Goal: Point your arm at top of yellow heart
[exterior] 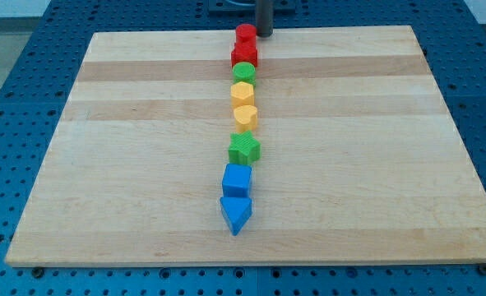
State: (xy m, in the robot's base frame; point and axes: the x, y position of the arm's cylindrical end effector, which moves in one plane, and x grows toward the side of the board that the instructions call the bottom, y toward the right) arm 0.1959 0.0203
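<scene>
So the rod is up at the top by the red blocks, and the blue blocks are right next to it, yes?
Not quite. In the camera view my tip is at the top beside the red blocks, but the blue blocks lie at the bottom end of the line, farthest from it.

A pale wooden table on a blue perforated base

The table (374,164) is made of light wood planks running side to side, their grain showing in soft bands. Beneath and around it lies a blue metal base (12,57) dotted with regular holes. Even, soft light falls across everything, leaving only faint shadows.
</scene>
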